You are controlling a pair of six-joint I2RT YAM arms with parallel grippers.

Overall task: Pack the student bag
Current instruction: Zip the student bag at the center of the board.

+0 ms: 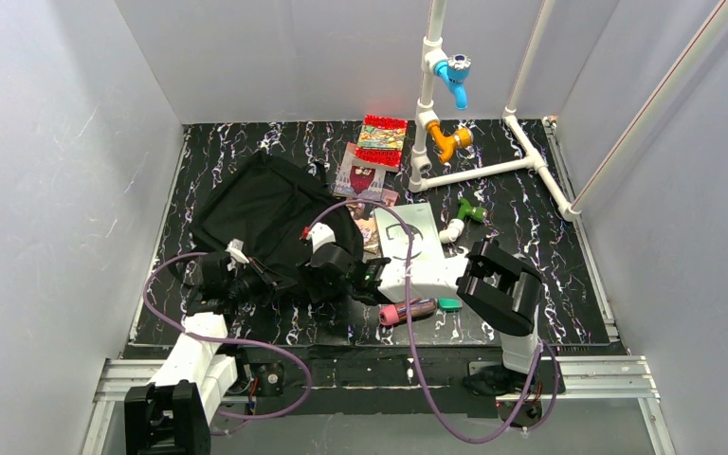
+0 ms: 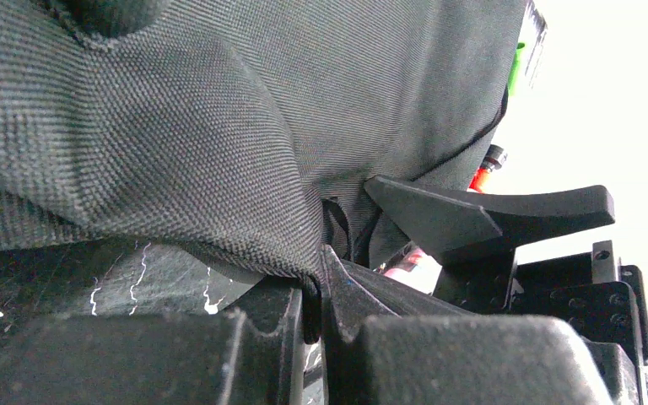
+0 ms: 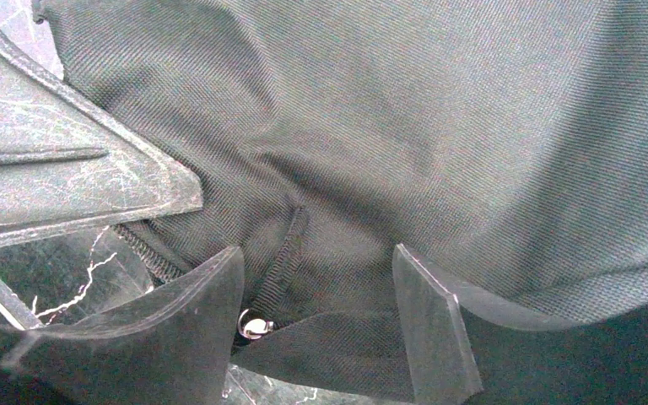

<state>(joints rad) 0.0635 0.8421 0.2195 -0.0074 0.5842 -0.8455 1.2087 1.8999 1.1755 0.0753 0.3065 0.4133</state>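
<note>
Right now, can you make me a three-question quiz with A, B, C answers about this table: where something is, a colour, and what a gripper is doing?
1. Where does the black bag lie?
A) on the left part of the table
B) up on the wall
C) on the floor

2. What colour is the top tap on the white pipe?
A) red
B) blue
C) black

3. What is the left gripper doing?
A) wide open in the air
B) holding a pencil
C) shut on the bag's cloth

Answers:
1 A, the bag spreads over the table's left side.
2 B, the highest tap is blue.
3 C, cloth is pinched between its closed fingers.
</note>
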